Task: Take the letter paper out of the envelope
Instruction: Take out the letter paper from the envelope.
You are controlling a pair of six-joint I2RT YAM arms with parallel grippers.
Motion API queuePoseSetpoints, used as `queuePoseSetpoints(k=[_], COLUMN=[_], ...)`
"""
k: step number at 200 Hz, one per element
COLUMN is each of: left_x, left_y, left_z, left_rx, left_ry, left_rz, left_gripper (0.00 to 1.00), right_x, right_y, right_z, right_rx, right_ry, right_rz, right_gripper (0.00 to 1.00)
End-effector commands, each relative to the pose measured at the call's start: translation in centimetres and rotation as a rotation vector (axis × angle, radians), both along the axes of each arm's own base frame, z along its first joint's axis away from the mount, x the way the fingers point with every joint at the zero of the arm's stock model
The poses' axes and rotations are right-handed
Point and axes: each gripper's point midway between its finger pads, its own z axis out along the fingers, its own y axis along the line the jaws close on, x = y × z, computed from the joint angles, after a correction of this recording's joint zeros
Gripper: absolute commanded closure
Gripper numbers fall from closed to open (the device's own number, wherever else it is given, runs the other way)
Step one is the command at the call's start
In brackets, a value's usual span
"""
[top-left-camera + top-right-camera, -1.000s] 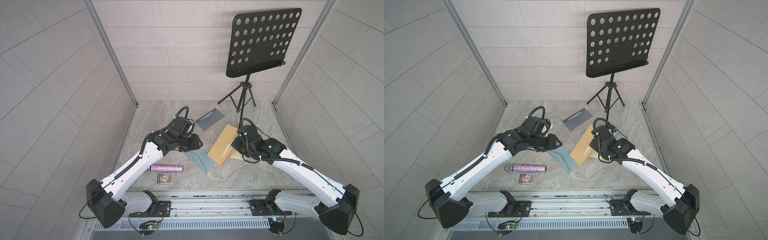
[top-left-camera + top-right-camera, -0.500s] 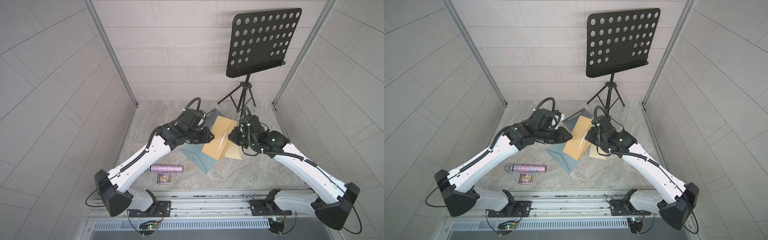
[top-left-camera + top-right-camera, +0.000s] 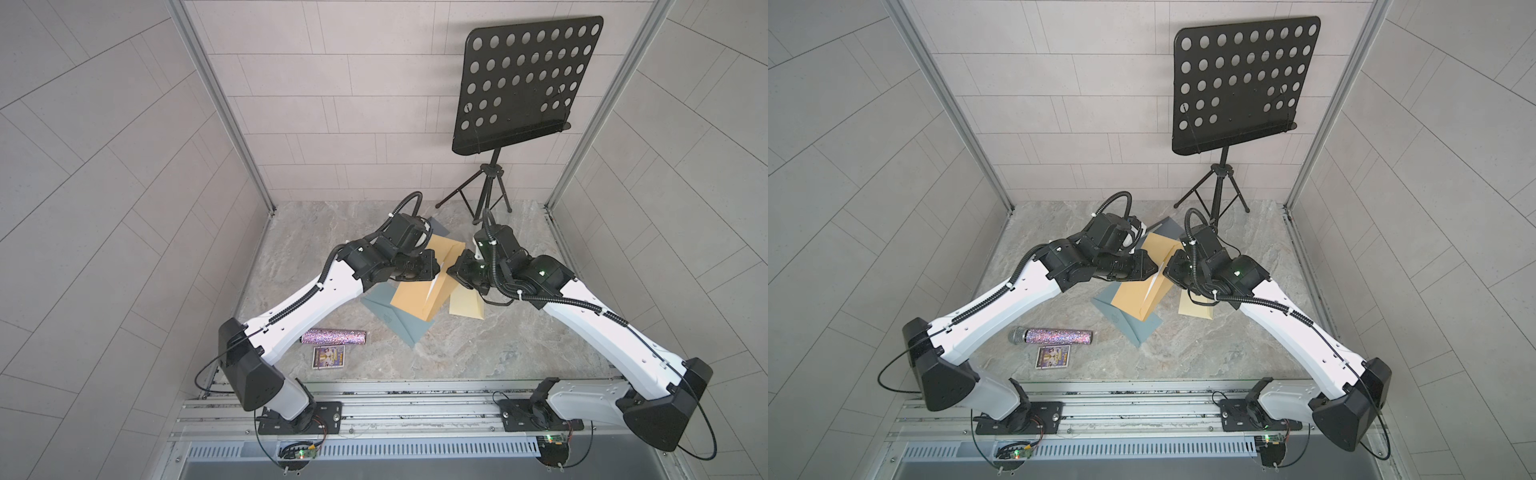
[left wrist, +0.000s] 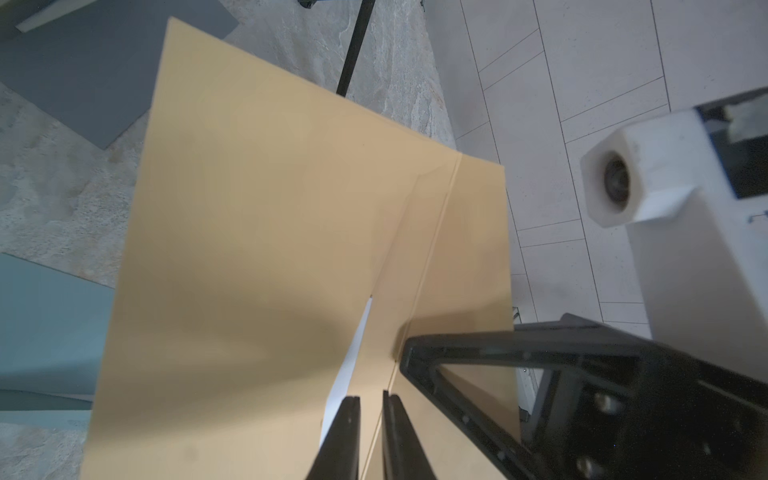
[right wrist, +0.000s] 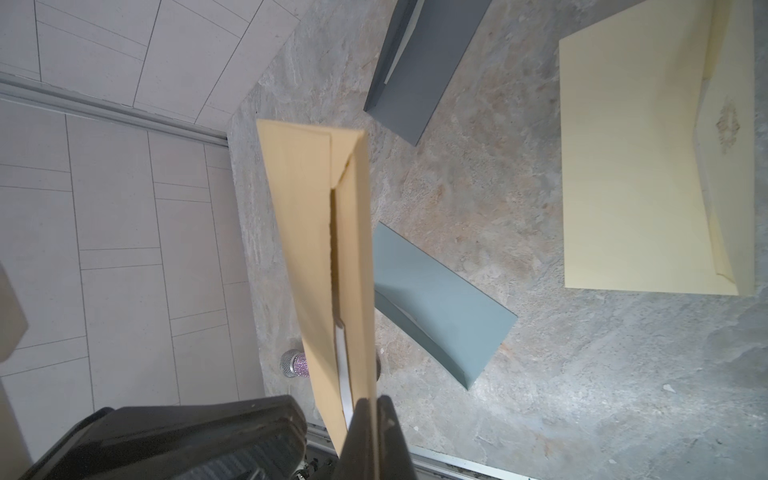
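The tan envelope [image 3: 415,293] hangs tilted in the air over the middle of the tabletop [image 3: 511,345], clear of the surface and held between the two arms. The right claw [image 5: 375,409] is pressed together on the envelope's near edge, beside the flap. The left claw [image 4: 370,405] meets the same envelope at its open mouth. Its fingers [image 4: 347,419] stand close together with a thin slit between them, and a layer of the flap runs into that slit. I cannot tell whether they pinch it. The letter paper [image 4: 353,353] is inside the envelope. Only a narrow white strip shows where the flap gapes, just beside the left claw's fingers.

A teal envelope [image 3: 395,322] lies flat below the held one, with one corner pointing toward the front edge. A cream envelope [image 3: 465,307] lies near it toward the right edge, its flap folded over. A dark grey envelope [image 5: 419,70] lies toward the back edge, and a pale strip shows at its mouth. A glitter microphone [image 3: 334,336] and a small card [image 3: 328,357] lie toward the front-left corner, well apart from both claws. A music stand [image 3: 528,83] stands in the back-right corner, with its legs near the right arm's wrist. Bare stone shows along the front edge to the right of the card, along the right edge, and in the back-left corner.
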Motion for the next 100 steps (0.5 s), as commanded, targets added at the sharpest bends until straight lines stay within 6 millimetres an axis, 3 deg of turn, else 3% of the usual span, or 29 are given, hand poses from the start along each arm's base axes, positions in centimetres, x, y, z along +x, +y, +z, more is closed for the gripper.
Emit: queuePoseSetpoints(k=[1,100], left_x=[0.8,1.9], left_y=[-0.8,-1.6], left_z=[1.5,0.5], left_rx=[-0.027,0.008], left_ry=[-0.057,-0.062], left_rz=[-0.011,-0.017], left_gripper=[0.82,0.83], right_x=[-0.1,0.1], right_y=[0.4,0.4], right_z=[1.0,1.7], right_rx=[0.073,0.146], right_ry=[0.026,0.057], right_rz=[-0.023,-0.025], right_gripper=[1.00,1.00])
